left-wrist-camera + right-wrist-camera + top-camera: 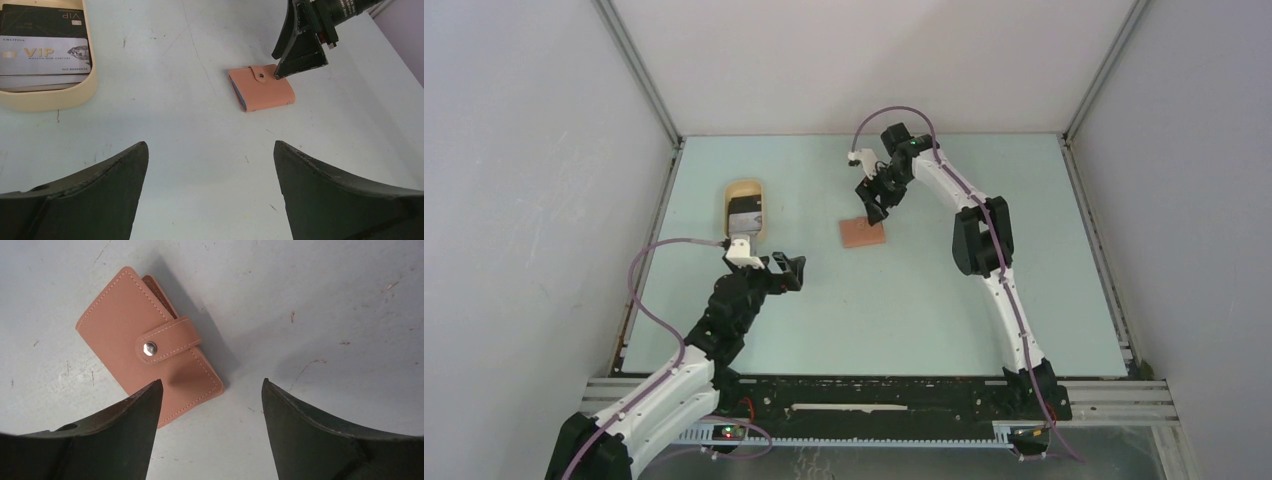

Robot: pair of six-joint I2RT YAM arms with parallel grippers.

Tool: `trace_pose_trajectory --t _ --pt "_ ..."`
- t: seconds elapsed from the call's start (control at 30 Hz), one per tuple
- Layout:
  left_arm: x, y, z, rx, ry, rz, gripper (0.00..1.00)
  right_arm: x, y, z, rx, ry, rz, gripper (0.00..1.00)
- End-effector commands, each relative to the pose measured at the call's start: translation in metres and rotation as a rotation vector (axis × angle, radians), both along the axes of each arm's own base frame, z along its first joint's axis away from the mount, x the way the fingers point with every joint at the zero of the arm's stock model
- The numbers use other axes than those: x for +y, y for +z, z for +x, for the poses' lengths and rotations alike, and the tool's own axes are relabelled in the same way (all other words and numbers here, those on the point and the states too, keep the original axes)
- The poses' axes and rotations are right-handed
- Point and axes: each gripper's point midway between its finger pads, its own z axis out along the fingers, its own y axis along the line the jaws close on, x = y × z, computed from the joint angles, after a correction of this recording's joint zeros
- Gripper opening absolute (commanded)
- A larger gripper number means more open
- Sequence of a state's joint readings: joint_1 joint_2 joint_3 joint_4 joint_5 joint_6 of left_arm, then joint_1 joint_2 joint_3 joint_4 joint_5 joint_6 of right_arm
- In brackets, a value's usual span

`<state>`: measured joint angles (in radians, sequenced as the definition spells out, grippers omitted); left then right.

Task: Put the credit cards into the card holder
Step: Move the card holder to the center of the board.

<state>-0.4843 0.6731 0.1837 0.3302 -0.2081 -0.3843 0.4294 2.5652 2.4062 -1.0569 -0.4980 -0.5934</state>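
Right end effector [212, 381] wide, empty | card holder [131, 330]: stitched leather, snap fastened

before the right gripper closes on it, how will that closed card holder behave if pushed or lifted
The card holder lies flat, snapped shut, so it would probably slide, not roll or tip. Its stitched cover looks soft, so it may flex slightly in a grip. Small and thin, it is likely light.
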Motion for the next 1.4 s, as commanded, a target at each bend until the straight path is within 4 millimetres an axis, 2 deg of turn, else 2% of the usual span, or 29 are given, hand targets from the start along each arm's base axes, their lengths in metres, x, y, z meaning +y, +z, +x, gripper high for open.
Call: trace_pose_trajectory --t 0.0,0.1,0.23,0.4,0.53,0.7,0.8,0.87,0.93,1.03,1.17,1.27,1.37 --pt "0.001 0.008 0.004 -0.032 0.017 -0.002 1.0 0.012 0.007 0.001 0.03 -0.08 0.02 0.8" --pt "0.001 0.008 0.004 -0.031 0.018 0.0 1.0 0.014 0.0 -0.005 0.072 -0.092 0.022 0.76" --pt "0.002 0.007 0.004 -0.03 0.02 -0.002 1.0 0.019 0.0 -0.016 0.133 -0.087 0.047 0.65" --pt "0.001 0.008 0.004 -0.028 0.018 -0.001 1.0 0.022 0.0 -0.033 0.187 -0.064 0.051 0.45" --pt "-0.001 0.009 0.002 -0.032 0.001 -0.011 1.0 0.023 0.001 -0.053 0.221 -0.048 0.047 0.25" --pt "-0.015 0.013 -0.01 -0.035 -0.07 -0.118 0.99 0.021 0.015 -0.084 0.262 -0.098 0.084 0.09" --pt "-0.025 0.018 -0.022 -0.044 -0.125 -0.237 0.94 0.013 0.023 -0.104 0.279 -0.188 0.125 0.0" --pt "-0.032 0.019 -0.031 -0.038 -0.155 -0.311 0.92 -0.001 0.017 -0.13 0.311 -0.254 0.134 0.0" --pt "-0.04 0.018 -0.04 -0.033 -0.183 -0.366 0.92 -0.011 0.021 -0.149 0.299 -0.307 0.161 0.0" --pt "-0.054 0.02 -0.053 -0.024 -0.227 -0.432 0.92 -0.028 0.022 -0.17 0.242 -0.372 0.197 0.0" --pt "-0.069 0.023 -0.065 -0.017 -0.253 -0.472 0.92 -0.039 0.026 -0.203 0.285 -0.312 0.231 0.01" --pt "-0.079 0.017 -0.071 0.003 -0.266 -0.453 0.92 -0.052 0.023 -0.22 0.335 -0.282 0.239 0.14" --pt "-0.089 0.015 -0.074 0.018 -0.276 -0.429 0.92 -0.063 0.031 -0.229 0.343 -0.216 0.264 0.26"
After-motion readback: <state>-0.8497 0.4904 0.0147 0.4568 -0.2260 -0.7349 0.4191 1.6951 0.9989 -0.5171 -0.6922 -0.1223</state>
